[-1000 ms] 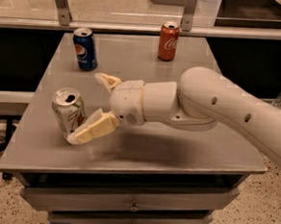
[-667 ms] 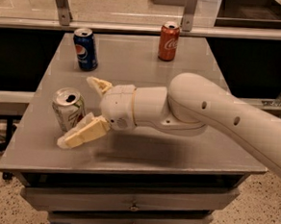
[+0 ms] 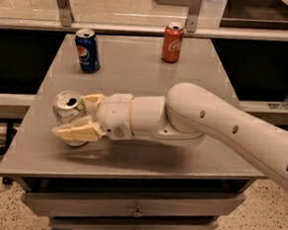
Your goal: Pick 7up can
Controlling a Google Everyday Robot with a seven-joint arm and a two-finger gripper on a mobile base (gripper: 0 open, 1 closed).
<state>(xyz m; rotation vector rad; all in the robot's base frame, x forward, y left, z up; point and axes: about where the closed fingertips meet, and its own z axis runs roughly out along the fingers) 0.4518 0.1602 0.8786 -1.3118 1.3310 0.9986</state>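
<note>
- The 7up can (image 3: pixel 69 107) stands at the counter's (image 3: pixel 137 72) 8 o'clock; its lettering is hidden behind a finger.
- A blue Pepsi can (image 3: pixel 87 50) is at 11 o'clock, and a red Coca-Cola can (image 3: pixel 173 42) at 1 o'clock.
- The gripper (image 3: pixel 73 115) is closing around the 7up can, with the arm (image 3: pixel 222 127) stretched level from 4 o'clock.

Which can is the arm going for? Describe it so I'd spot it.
On the grey table, look at the front left, where the robot's pincer reaches around one can. That 7up can is silver, unlike the blue Pepsi can and red Coca-Cola can behind.
</note>
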